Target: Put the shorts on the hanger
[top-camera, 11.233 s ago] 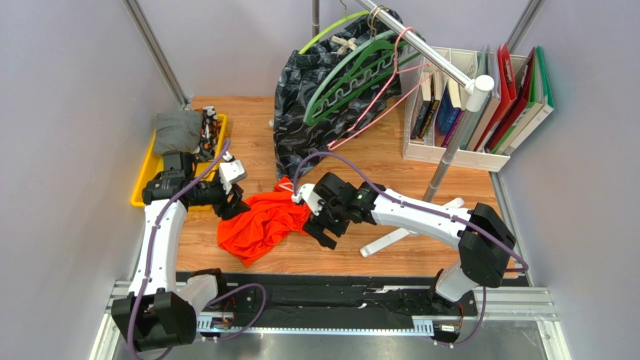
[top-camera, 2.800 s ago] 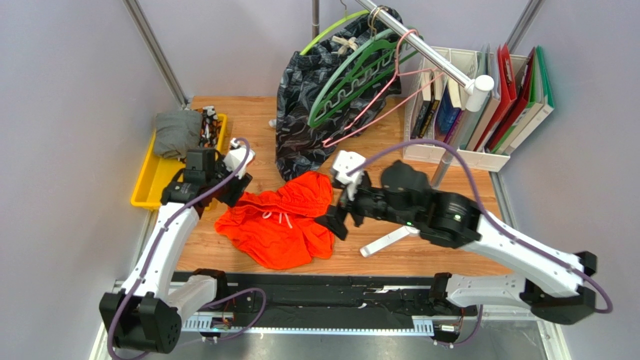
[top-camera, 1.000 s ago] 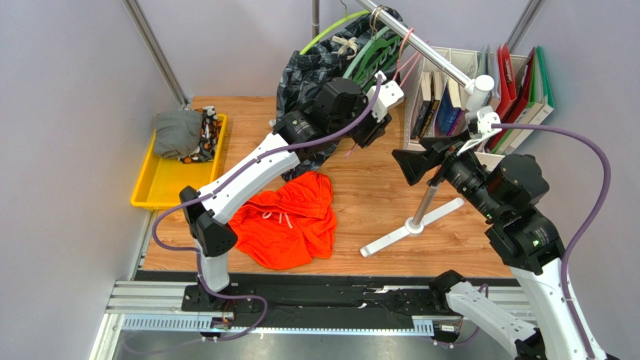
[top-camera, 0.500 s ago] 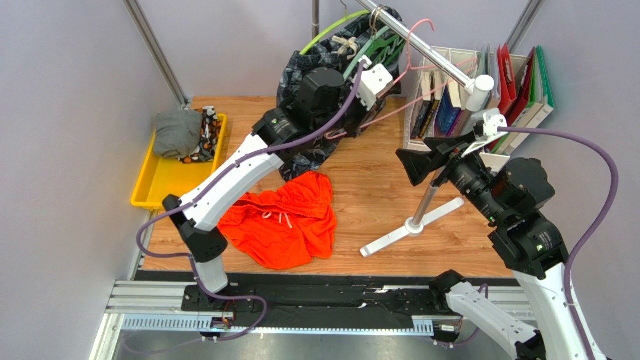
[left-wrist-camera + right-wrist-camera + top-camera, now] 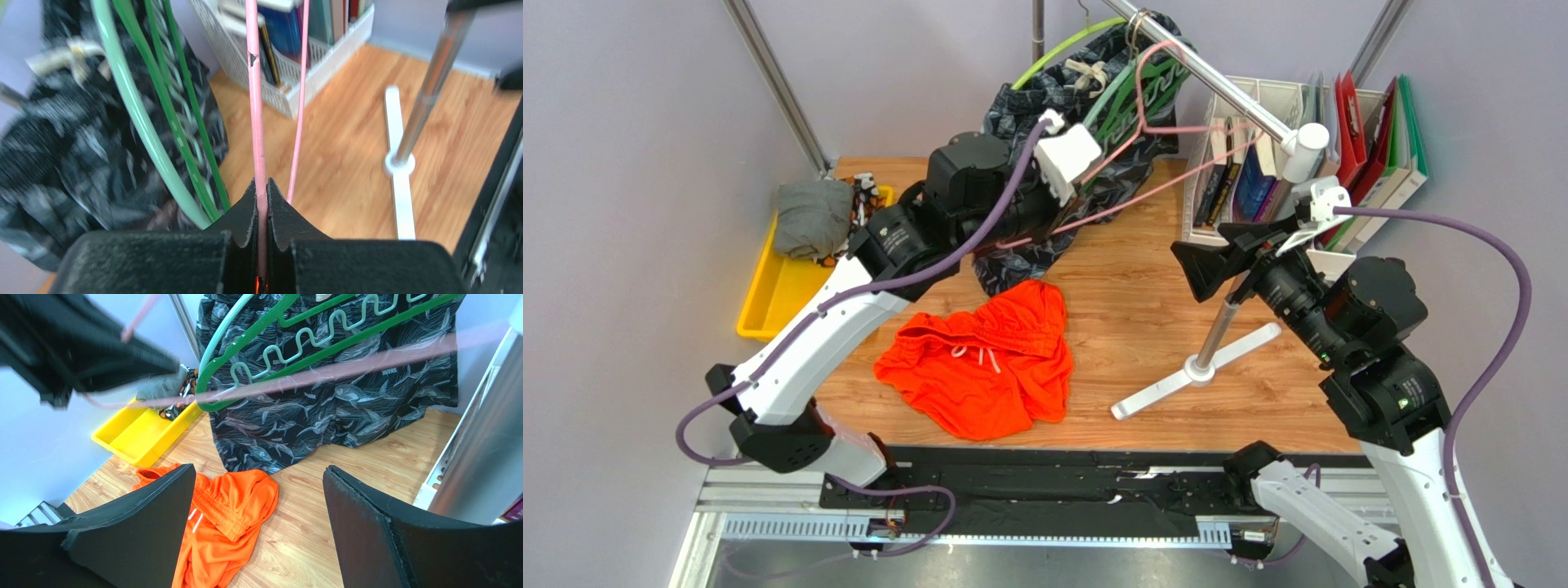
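Observation:
The orange-red shorts (image 5: 983, 368) lie crumpled on the wooden table, near its middle; the right wrist view shows the shorts (image 5: 230, 517) below and between its fingers. The thin pink hanger (image 5: 1136, 190) hangs tilted in the air, with its hook up by the rack rail. My left gripper (image 5: 1044, 221) is shut on one of its pink wires. In the left wrist view the hanger (image 5: 254, 110) runs straight into the closed left gripper (image 5: 263, 184). My right gripper (image 5: 1185, 272) hovers open beside the rack pole, holding nothing. Its jaws stand wide apart in the right wrist view, around the right gripper (image 5: 259, 471).
Green hangers (image 5: 1112, 104) and a black patterned garment (image 5: 1020, 123) hang from the rail (image 5: 1222, 86). The rack's pole and white foot (image 5: 1192, 368) stand right of the shorts. A white basket of books (image 5: 1259, 254) is at the back right. A yellow tray (image 5: 768, 300) with grey cloth is at the left.
My left gripper has shut on the pink hanger and pulled back to the left, swinging the hanger away from the green ones. The right arm has risen and moved beside the rack pole.

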{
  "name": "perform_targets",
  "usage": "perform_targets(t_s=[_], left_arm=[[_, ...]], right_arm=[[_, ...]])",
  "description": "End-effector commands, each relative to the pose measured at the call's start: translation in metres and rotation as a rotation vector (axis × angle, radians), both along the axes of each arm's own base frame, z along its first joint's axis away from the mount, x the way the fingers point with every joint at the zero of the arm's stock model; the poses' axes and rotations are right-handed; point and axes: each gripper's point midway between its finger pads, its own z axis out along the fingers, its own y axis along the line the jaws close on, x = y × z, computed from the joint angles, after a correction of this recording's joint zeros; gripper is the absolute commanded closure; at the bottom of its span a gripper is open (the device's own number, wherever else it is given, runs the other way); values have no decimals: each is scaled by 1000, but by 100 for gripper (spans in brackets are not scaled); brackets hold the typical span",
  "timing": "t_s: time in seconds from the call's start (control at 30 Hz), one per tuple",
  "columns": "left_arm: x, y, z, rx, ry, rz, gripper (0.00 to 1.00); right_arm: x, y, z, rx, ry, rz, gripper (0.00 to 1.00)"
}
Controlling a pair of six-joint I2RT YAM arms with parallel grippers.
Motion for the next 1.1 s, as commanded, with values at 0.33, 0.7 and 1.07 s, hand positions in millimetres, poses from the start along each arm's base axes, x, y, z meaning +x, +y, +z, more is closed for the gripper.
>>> perform_targets(t_s=[0.33, 0.7, 1.07], left_arm=[[-70, 132, -20, 81, -25, -123, 100], [14, 205, 45, -23, -166, 377, 100], [82, 177, 25, -29, -38, 406, 100]], right_arm=[[-1, -8, 18, -1, -59, -28, 19], [-1, 3, 23, 32, -60, 18, 19], [-11, 3, 30, 25, -77, 45, 19]])
